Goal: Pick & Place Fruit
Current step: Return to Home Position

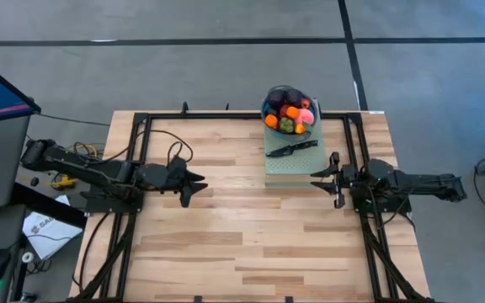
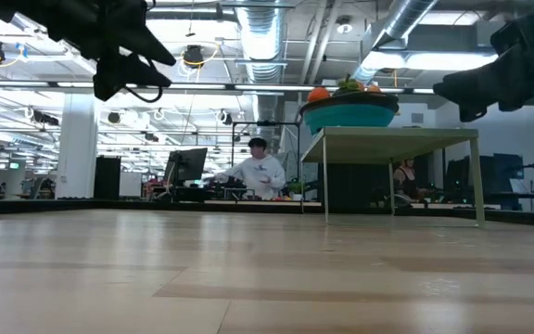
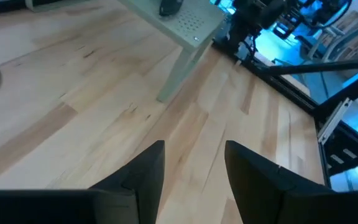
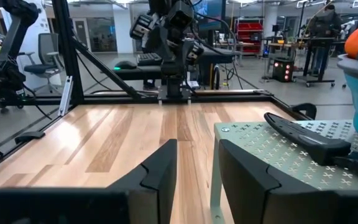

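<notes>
I am holding my left end effector (image 1: 194, 183) and right end effector (image 1: 322, 178) above the bench (image 1: 226, 244), fingers apart and empty. The fruit (image 1: 290, 115) is sitting piled in the blue bowl (image 1: 264, 108) on the far shelf (image 1: 291, 166), so I judge nothing needs gripping.

Both sides raised and level. The left arm (image 1: 99, 172) reaches inward; the left gripper (image 1: 196, 188) points at its opposite, fingers (image 3: 145, 180) parted, nothing between them. The right arm (image 1: 419, 185) mirrors it; the right gripper (image 1: 325, 178) faces the left one, well apart from it, fingers (image 4: 160, 174) narrowly parted, empty.
</notes>
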{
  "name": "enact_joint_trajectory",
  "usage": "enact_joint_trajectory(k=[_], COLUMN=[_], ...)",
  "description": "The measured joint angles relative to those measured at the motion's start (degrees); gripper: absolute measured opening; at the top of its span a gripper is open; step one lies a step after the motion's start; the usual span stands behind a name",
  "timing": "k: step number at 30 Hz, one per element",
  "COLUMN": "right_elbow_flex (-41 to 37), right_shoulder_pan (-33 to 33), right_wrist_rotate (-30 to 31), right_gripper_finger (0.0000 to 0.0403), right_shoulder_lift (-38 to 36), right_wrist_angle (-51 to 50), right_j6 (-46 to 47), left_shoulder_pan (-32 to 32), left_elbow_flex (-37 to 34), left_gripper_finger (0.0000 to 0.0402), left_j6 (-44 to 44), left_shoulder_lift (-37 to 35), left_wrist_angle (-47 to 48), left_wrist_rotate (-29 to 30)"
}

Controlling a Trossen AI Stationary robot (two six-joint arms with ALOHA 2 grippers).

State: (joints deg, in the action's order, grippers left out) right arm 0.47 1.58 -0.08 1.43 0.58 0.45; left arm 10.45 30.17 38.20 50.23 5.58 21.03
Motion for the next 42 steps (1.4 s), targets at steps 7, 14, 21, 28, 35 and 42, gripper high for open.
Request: enact_joint_trajectory(k=[7,14,21,28,35,42], right_elbow_flex=[0.0,0.0,0.0,0.0,0.0,0.0], right_shoulder_pan=[0.0,0.0,0.0,0.0,0.0,0.0], right_wrist_rotate=[0.0,0.0,0.0,0.0,0.0,0.1], right_gripper_finger=[0.0113,0.0113,0.0113,0.0113,0.0113,0.0113], right_shoulder_lift=[0.0,0.0,0.0,0.0,0.0,0.0], right_wrist_angle=[-0.1,-0.1,-0.1,-0.1,-0.1,-0.2], right_j6=[0.0,0.0,0.0,0.0,0.0,0.0], left_shoulder_pan=[-0.6,-0.4,-3.3,-8.3,-11.7,-13.5], left_elbow_flex=[0.0,-0.8,-11.5,-22.7,-29.7,-29.8], left_gripper_finger=[0.0163,0.0163,0.0163,0.0163,0.0163,0.0163], left_j6=[0.0,-5.6,-32.9,-40.8,-39.1,-37.9], left_shoulder_lift=[-2.3,-9.5,-28.2,-41.0,-47.1,-50.2], left_wrist_angle=[-0.6,-1.0,-15.4,-25.6,-25.4,-16.0], left_wrist_rotate=[0.0,-0.2,-3.3,-15.2,-18.6,-19.4])
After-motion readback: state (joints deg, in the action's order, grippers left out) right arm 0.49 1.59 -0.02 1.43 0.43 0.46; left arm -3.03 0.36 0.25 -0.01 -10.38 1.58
